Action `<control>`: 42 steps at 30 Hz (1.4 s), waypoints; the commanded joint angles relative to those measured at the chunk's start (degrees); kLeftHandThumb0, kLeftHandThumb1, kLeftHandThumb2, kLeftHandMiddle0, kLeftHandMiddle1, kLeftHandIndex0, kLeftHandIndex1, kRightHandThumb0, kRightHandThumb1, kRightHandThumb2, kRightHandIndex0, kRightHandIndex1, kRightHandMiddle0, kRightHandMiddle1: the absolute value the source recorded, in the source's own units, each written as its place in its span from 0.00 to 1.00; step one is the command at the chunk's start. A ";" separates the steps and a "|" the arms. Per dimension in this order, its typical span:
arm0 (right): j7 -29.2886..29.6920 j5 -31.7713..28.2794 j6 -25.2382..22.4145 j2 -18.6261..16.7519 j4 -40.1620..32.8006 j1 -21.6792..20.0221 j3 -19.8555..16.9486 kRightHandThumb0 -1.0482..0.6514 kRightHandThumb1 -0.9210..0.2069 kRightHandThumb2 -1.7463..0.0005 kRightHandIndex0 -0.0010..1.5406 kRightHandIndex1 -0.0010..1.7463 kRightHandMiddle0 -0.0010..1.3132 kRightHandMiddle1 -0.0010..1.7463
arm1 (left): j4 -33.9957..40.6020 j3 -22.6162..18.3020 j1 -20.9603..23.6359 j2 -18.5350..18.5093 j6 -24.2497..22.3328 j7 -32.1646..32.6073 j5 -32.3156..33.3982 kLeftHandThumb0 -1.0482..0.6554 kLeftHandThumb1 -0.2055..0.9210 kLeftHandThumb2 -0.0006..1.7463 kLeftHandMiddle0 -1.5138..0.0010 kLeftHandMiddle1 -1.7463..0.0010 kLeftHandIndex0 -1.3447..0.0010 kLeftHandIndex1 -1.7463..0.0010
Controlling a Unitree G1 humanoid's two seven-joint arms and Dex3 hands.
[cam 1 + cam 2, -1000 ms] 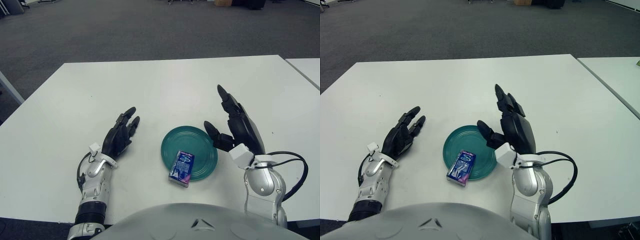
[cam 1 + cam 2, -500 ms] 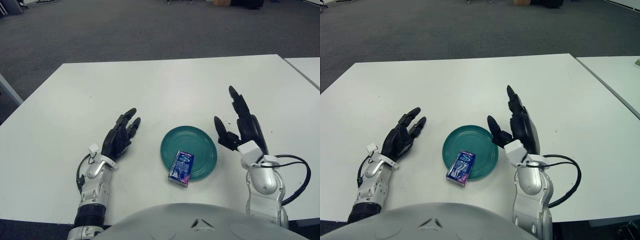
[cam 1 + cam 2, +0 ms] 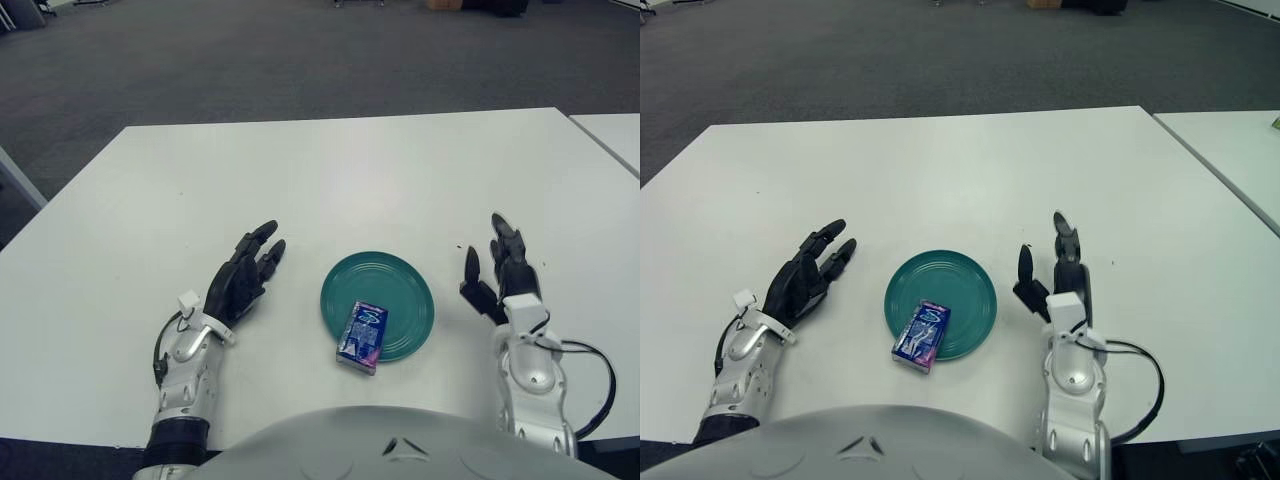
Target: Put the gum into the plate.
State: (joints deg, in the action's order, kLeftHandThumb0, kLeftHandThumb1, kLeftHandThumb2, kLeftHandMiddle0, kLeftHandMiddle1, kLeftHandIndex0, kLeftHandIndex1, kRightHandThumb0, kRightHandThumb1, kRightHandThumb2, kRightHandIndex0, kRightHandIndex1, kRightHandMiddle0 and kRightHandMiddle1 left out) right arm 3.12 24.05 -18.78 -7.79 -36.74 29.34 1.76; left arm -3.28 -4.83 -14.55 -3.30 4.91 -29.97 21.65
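Since a second ago the right hand (image 3: 505, 275) has drawn back to the right, away from the plate (image 3: 378, 305), and now stands apart from its right rim, fingers open and pointing up, holding nothing. On the white tabletop (image 3: 330, 180) the left hand (image 3: 243, 277) shows left of the plate, fingers spread and empty, about where it was. Gum (image 3: 363, 336) lies on the plate's near edge, its near end hanging over the rim.
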 commanded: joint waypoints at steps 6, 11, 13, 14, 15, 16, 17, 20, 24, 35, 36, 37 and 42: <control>3.20 -0.78 2.68 0.44 3.97 2.53 3.08 0.03 0.00 0.44 0.07 0.00 0.00 0.02 | 9.72 3.34 -7.23 4.63 -0.27 6.29 -0.75 0.00 1.00 0.54 0.77 0.90 1.00 0.55; 3.87 -1.70 4.61 1.42 7.02 2.15 2.65 0.04 0.00 0.44 0.08 0.01 0.02 0.03 | 12.57 3.83 -8.47 5.53 -0.67 8.60 -1.39 0.00 1.00 0.55 0.79 0.91 1.00 0.58; 4.18 -2.02 5.37 1.73 8.57 1.61 2.31 0.05 0.00 0.44 0.10 0.01 0.01 0.08 | 13.54 4.06 -8.73 5.76 -0.88 9.44 -1.62 0.00 1.00 0.56 0.80 0.92 1.00 0.59; 4.34 -2.09 5.65 1.81 9.04 1.47 2.25 0.05 0.00 0.44 0.11 0.01 0.00 0.10 | 13.90 4.17 -8.84 5.77 -1.00 9.75 -1.67 0.00 1.00 0.56 0.81 0.92 1.00 0.59; 4.59 -2.05 5.94 1.89 9.70 1.19 2.18 0.05 0.00 0.44 0.11 0.01 0.00 0.10 | 14.43 4.49 -8.91 5.85 -1.30 10.36 -2.08 0.00 1.00 0.56 0.81 0.92 1.00 0.60; 4.76 -1.96 6.16 1.91 10.09 1.04 2.18 0.05 0.00 0.45 0.12 0.01 0.00 0.12 | 14.94 4.71 -9.01 5.85 -1.59 10.81 -2.33 0.00 1.00 0.56 0.81 0.92 1.00 0.60; 4.98 -1.87 6.38 1.91 10.61 0.82 2.16 0.05 0.00 0.45 0.13 0.01 0.00 0.12 | 15.44 5.00 -9.09 5.87 -1.88 11.37 -2.73 0.00 1.00 0.56 0.82 0.93 1.00 0.60; 5.66 -1.64 6.87 1.69 11.82 0.45 2.35 0.05 0.00 0.45 0.15 0.02 0.00 0.15 | 16.46 5.47 -9.47 5.70 -2.42 12.56 -3.50 0.00 1.00 0.57 0.82 0.94 1.00 0.61; 7.13 -1.57 7.31 0.81 14.27 -0.17 2.80 0.06 0.00 0.45 0.18 0.03 0.00 0.16 | 17.10 6.27 -9.97 5.94 -2.86 14.00 -4.30 0.00 1.00 0.57 0.83 0.95 1.00 0.62; 9.44 -1.33 7.93 0.54 16.90 0.14 4.22 0.06 0.00 0.45 0.21 0.03 0.00 0.19 | 16.85 7.64 -11.62 6.87 -1.35 14.76 -4.42 0.00 1.00 0.58 0.83 0.97 1.00 0.64; 9.74 -1.48 8.15 0.52 17.48 0.05 4.15 0.06 0.00 0.45 0.21 0.03 0.00 0.20 | 16.40 7.64 -11.68 7.02 -0.85 14.55 -4.29 0.00 1.00 0.58 0.83 0.97 1.00 0.64; 9.96 -1.60 8.33 0.54 17.88 -0.02 4.09 0.06 0.00 0.45 0.21 0.03 0.00 0.21 | 16.08 7.63 -11.69 7.12 -0.47 14.40 -4.21 0.00 1.00 0.58 0.84 0.97 1.00 0.64; 12.99 -2.71 12.93 0.05 23.68 -0.98 3.62 0.06 0.00 0.45 0.22 0.03 0.00 0.24 | 14.74 7.71 -11.63 7.28 1.95 13.55 -4.21 0.00 1.00 0.58 0.84 0.97 1.00 0.65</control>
State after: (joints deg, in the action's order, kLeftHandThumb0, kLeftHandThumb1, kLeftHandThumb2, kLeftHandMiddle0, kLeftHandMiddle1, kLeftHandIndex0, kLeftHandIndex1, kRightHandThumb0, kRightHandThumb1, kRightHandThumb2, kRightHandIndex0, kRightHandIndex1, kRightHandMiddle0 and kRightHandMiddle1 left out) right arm 15.27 23.11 -5.61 -6.92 -18.45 27.71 5.53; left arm 12.44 2.73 -26.42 3.99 4.77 -15.73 17.48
